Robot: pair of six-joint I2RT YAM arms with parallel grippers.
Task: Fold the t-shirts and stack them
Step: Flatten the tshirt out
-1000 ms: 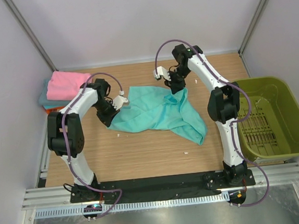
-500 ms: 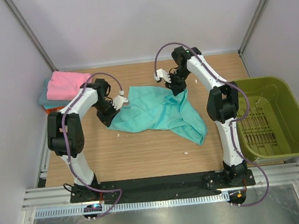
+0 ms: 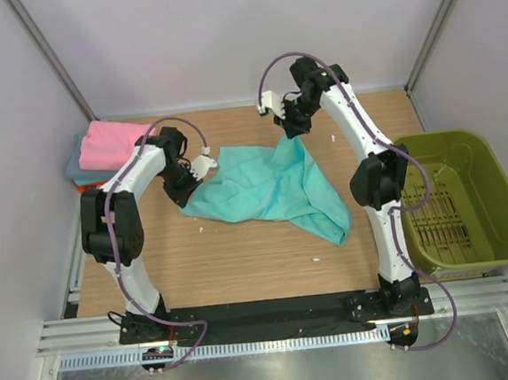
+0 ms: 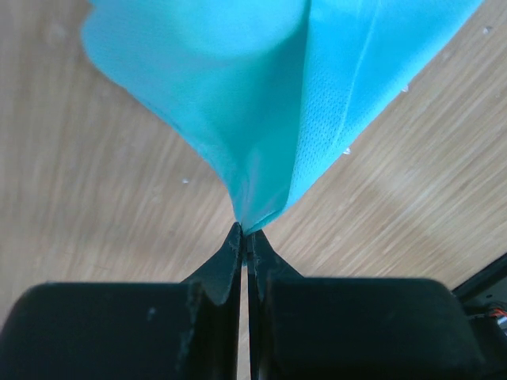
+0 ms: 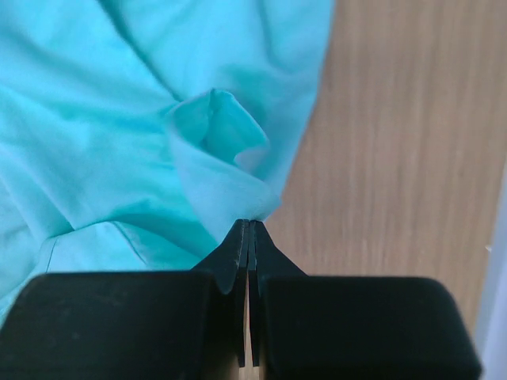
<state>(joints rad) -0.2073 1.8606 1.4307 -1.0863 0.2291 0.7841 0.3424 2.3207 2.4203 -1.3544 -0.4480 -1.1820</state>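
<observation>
Tabletop of pale wood fills my overhead view, with both arms reaching across it from the near edge.

Lying loose across the middle of the table is a teal-green t-shirt, unfolded and creased. Its right side trails toward the near right in a long crumpled flap. Compared with a second ago, the shirt's far right corner has been drawn up and away toward the back wall, so the cloth there now rises in a narrow peak instead of lying bunched.

An olive-green basket sits at the table's right edge, apart from the shirt.

At the far left corner, a folded pink t-shirt rests on top of a folded teal one, well apart from the loose shirt.

My right gripper has moved up and back since the earlier frame. Its jaws are pressed together on a small rolled fold of the shirt's corner, which my right wrist view shows clearly.

My left gripper has shifted only slightly. Its jaws are clamped on the shirt's left edge, the cloth hanging from them in a pointed tuck.
</observation>
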